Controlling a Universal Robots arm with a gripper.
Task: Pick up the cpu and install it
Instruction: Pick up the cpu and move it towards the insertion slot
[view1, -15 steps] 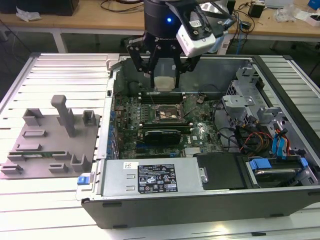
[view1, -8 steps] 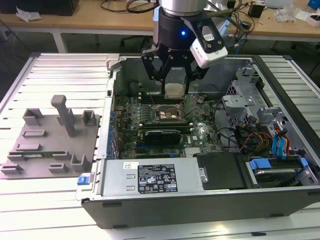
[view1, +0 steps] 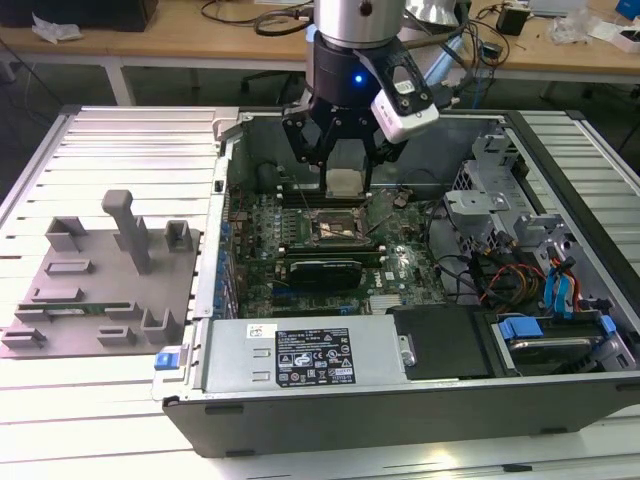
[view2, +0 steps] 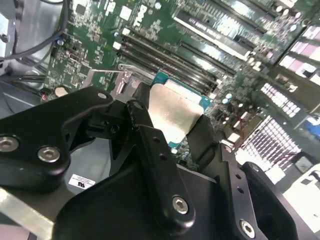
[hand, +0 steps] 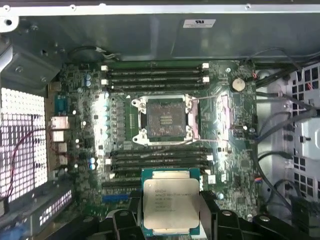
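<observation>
The cpu (view1: 343, 182) is a small square chip with a pale silvery top and a green edge. My gripper (view1: 343, 186) is shut on it, a black finger on either side, and holds it in the air above the motherboard. In both wrist views the cpu (hand: 170, 206) (view2: 174, 114) shows clamped between the black fingers (hand: 208, 212). The open, dark metal-framed socket (hand: 165, 120) (view1: 336, 227) lies below it on the green board, with nothing in it. The cpu hangs a little short of the socket, over the memory slots.
The open computer case (view1: 300, 415) holds the motherboard, a power supply (view1: 310, 360) at the front and drive bays with cables (view1: 520, 280) on the exterior view's right. A grey tray (view1: 100, 290) with upright holders stands on the exterior view's left.
</observation>
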